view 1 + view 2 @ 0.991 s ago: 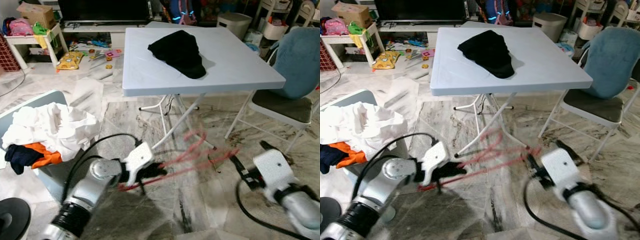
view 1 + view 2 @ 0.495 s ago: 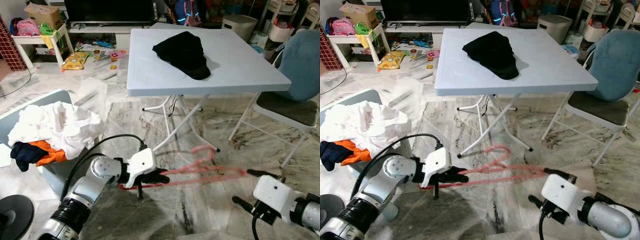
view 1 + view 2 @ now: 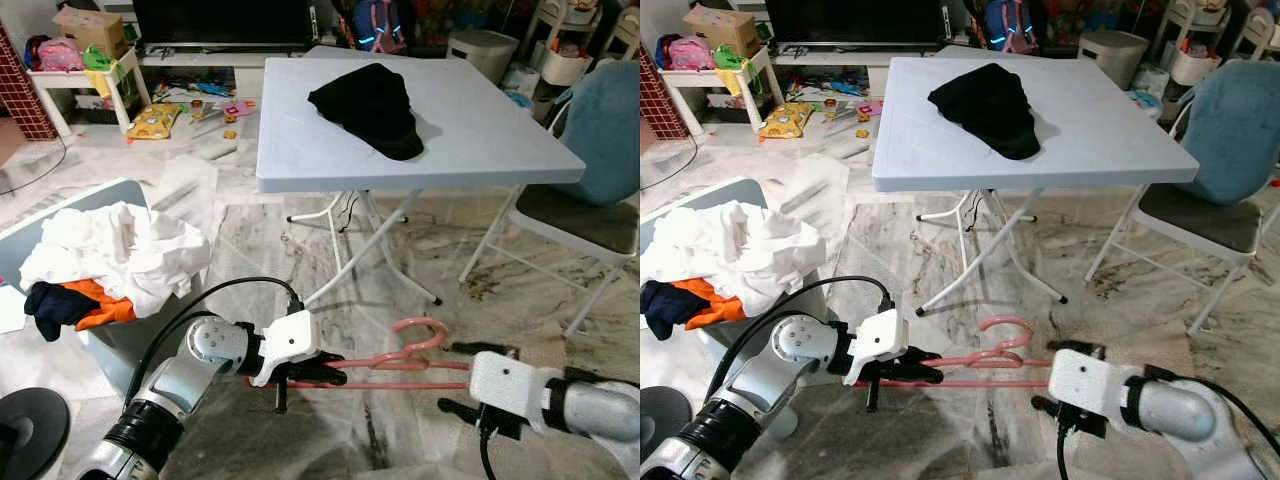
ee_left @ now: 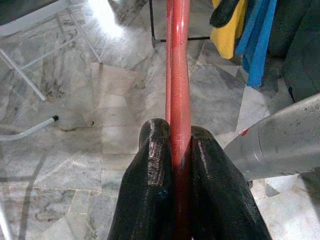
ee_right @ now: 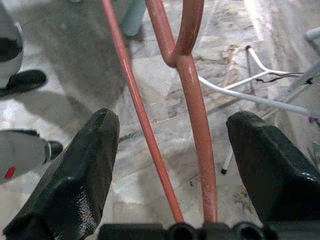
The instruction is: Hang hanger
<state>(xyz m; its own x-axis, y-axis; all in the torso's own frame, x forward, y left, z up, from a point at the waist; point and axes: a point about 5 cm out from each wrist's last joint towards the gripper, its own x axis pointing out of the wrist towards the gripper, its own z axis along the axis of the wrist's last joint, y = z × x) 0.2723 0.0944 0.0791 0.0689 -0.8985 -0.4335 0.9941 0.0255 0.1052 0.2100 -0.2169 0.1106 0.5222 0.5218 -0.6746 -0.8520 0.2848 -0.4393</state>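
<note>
A pink hanger (image 3: 395, 363) lies level well above the marble floor, its hook (image 3: 422, 327) pointing toward the table. My left gripper (image 3: 335, 373) is shut on the hanger's left end; the left wrist view has both black fingers (image 4: 155, 165) pinching the pink bar (image 4: 179, 60). At the hanger's right end my right gripper (image 3: 463, 380) is open. In the right wrist view its fingers (image 5: 75, 175) stand wide on either side of the hanger's two bars (image 5: 192, 90), apart from them.
A white folding table (image 3: 330, 150) with a black garment (image 3: 370, 105) stands ahead. A basket of clothes (image 3: 110, 260) is at my left, a chair with a blue cover (image 3: 590, 190) at my right. Toys and clutter lie at the back left.
The hanger has stopped swinging and now hangs level. My right gripper has moved left to the hanger's right end, its fingers now on either side of the bars.
</note>
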